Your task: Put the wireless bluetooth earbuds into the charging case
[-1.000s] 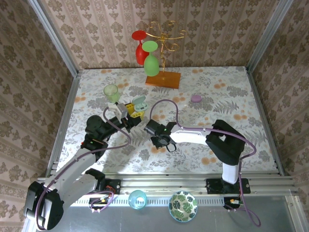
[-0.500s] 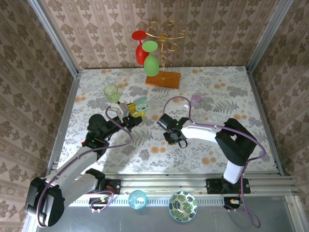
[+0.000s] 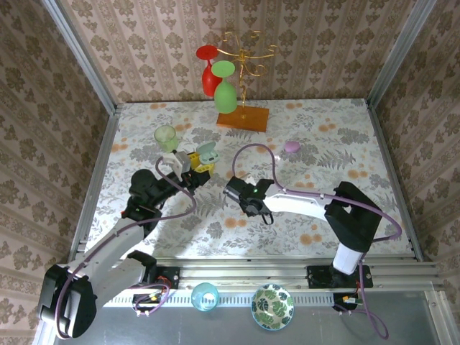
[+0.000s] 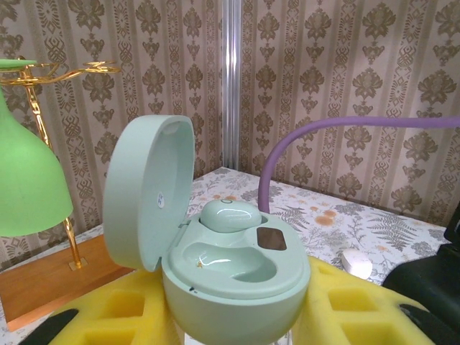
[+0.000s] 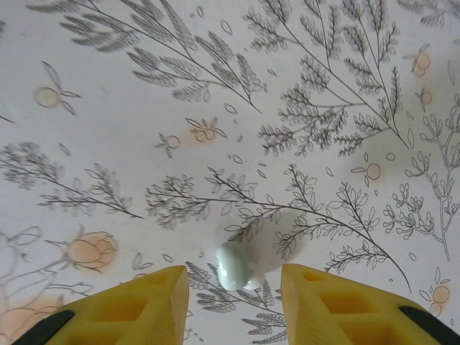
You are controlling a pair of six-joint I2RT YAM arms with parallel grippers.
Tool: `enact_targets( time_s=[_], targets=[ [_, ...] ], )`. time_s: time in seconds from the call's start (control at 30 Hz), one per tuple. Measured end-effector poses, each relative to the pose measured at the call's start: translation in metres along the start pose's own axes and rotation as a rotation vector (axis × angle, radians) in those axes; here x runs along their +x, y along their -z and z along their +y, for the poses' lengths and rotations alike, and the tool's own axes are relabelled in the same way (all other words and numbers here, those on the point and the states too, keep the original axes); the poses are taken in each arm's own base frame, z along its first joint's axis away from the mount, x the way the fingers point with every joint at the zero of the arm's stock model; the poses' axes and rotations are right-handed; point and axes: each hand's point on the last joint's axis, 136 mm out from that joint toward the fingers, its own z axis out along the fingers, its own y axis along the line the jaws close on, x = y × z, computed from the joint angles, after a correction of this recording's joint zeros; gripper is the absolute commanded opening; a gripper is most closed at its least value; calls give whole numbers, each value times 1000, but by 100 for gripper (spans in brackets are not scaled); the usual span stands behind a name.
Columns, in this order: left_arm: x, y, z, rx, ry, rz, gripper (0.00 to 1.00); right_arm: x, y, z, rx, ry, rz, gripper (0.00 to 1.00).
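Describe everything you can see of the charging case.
The case is a glossy mint-green plastic egg, its hinged lid standing open. Inside, one matching earbud sits in the far socket; the near socket is empty, with a dark square alongside. The left hand grips its base between yellow pads.

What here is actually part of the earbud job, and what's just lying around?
Job: open mint charging case in the left hand; earbud seated in it; loose earbud on the table under the right hand.
Lying about: green cup, pink oval case, glass rack, blue cup, patterned bowl.
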Motion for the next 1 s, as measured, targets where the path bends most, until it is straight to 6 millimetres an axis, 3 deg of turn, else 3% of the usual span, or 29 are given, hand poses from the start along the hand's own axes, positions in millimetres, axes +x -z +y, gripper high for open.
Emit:
enact_targets(
  time_s=[0.17, 0.4, 1.0],
  targets=[
    [0, 0, 0, 0, 0, 0, 23, -6, -2, 5, 77, 42, 3, 34],
    [0, 0, 0, 0, 0, 0, 23, 4, -11, 0, 162, 112, 55, 29],
    [0, 0, 0, 0, 0, 0, 23, 19, -29, 3, 200, 180, 130, 26]
  ],
)
